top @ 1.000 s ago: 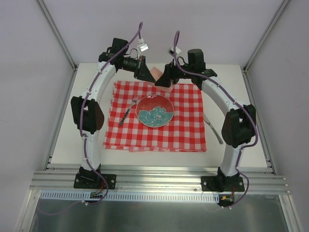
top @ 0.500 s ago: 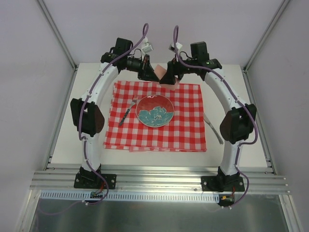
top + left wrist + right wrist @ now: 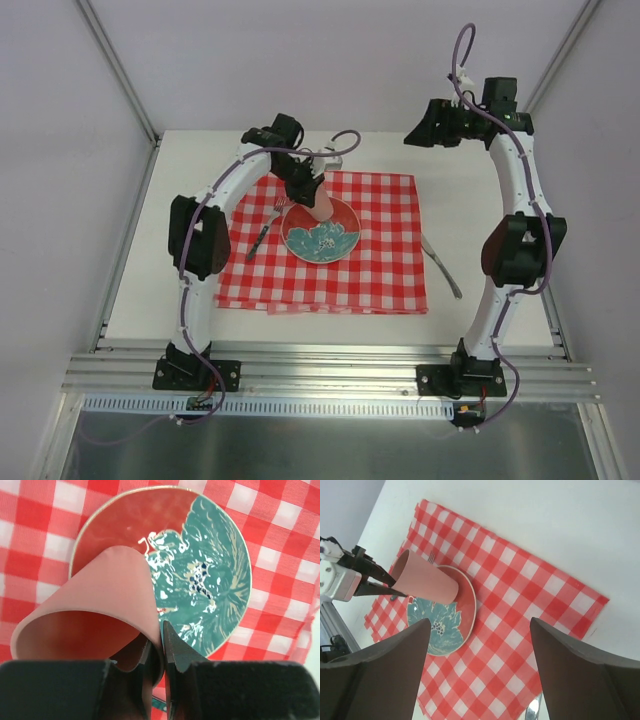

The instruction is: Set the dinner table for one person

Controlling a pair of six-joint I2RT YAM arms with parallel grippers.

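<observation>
1. The fork [image 3: 264, 232] lies on the cloth [image 3: 385, 270], left of centre in the overhead view and just beside the plate [image 3: 330, 245]. It has not moved in the last second.
2. The left fingers [image 3: 176, 652] are clamped on the wall of the pink cup [image 3: 95, 600] at its rim. A second ago both arms met at the cloth's far edge, top centre, with the cup between them. Now the left arm alone has carried the cup down over the plate. The cup is tilted, and whether it touches the plate I cannot tell.
3. My reading is that the handover is done. The cup still needs setting upright beside the plate, not on it.
4. A utensil [image 3: 441, 266] lies off the cloth to the right, on the bare surface [image 3: 470, 190]. It probably still has to be brought in beside the plate. The surface is the off-white top filling the middle of the frame under the cloth.
5. The right fingers [image 3: 570, 675] are spread wide and empty. They have pulled back to the upper right.
</observation>
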